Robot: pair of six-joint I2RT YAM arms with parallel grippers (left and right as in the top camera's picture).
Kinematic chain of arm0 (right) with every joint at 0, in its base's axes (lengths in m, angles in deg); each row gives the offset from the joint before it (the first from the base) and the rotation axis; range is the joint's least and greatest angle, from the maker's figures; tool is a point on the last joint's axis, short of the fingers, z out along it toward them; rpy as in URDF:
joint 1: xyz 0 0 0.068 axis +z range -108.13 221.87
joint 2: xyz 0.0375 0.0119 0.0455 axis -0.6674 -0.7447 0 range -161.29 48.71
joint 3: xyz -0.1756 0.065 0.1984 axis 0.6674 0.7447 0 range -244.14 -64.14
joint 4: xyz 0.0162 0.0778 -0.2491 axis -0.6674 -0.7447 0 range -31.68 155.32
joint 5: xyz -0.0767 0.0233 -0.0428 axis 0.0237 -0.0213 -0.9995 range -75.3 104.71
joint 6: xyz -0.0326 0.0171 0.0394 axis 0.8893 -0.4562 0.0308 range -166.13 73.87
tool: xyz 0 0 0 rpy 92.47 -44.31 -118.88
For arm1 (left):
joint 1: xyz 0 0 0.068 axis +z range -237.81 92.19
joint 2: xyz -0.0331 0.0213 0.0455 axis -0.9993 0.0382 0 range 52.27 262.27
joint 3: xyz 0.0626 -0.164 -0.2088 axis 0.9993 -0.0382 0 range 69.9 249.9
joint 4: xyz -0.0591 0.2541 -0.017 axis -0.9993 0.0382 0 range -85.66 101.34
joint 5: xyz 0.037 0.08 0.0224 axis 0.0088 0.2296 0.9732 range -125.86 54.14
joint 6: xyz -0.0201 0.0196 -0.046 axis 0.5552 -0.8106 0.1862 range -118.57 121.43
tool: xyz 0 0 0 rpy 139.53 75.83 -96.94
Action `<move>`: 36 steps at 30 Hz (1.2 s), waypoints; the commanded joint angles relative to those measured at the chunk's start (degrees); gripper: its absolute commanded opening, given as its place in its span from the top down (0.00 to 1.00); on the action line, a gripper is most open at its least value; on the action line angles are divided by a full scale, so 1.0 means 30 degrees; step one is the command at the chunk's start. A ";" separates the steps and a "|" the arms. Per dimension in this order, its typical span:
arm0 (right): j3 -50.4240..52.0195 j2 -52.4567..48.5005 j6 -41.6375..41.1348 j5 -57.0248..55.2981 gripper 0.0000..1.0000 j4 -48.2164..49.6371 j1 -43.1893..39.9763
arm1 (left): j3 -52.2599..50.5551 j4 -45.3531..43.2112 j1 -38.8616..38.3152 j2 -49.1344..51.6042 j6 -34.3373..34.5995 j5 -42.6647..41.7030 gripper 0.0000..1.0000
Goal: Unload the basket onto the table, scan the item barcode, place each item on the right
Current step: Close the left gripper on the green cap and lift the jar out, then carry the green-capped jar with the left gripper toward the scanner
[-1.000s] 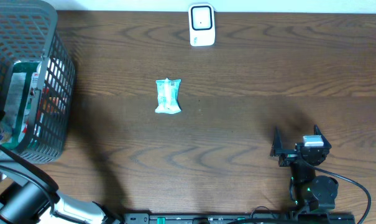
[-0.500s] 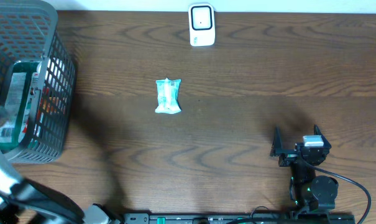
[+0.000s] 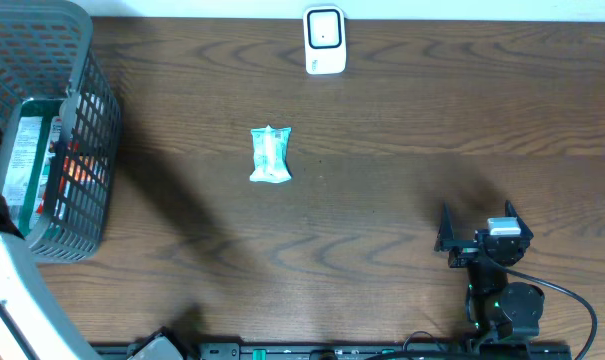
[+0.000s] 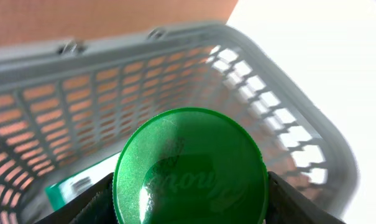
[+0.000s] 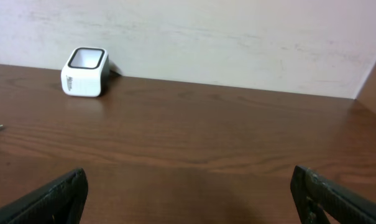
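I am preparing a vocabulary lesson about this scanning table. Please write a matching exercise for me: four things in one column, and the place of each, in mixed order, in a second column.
Things
1. grey basket
2. white scanner
3. teal packet
4. green lid

Places
A. between the left jaws
B. lying alone near the middle of the table
C. standing at the far edge of the table
D. at the left end of the table

Pairs: 1-D, 2-C, 3-B, 4-A
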 commanded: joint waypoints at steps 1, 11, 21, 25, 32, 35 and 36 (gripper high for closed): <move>0.0015 -0.0015 0.0189 0.0087 0.01 -0.0080 0.0051 | 0.1319 0.0175 -0.1035 -0.1501 0.0175 0.0291 0.51; 0.0022 -0.0015 0.0189 0.0087 0.01 -0.0080 0.0051 | 0.1741 0.3803 -0.7512 -0.3242 0.0189 -0.1246 0.51; 0.0022 -0.0015 0.0189 0.0095 0.01 -0.0080 0.0051 | 0.0634 0.6550 -1.6976 -0.0357 0.0160 -0.1537 0.51; 0.0015 -0.0015 0.0189 0.0095 0.01 -0.0080 0.0051 | 0.0583 0.6492 -2.0065 0.2441 -0.0036 -0.1501 0.51; 0.0015 -0.0015 0.0189 0.0095 0.01 -0.0080 0.0051 | 0.0583 0.6419 -2.3962 0.7657 -0.0036 -0.1523 0.50; 0.0022 -0.0015 0.0189 0.0095 0.01 -0.0080 0.0051 | 0.0583 0.6433 -2.5194 0.9544 -0.0255 -0.1588 0.51; 0.0015 -0.0015 0.0189 0.0095 0.01 -0.0080 0.0051 | 0.0583 0.6477 -2.5500 1.0010 -0.0248 -0.1588 0.51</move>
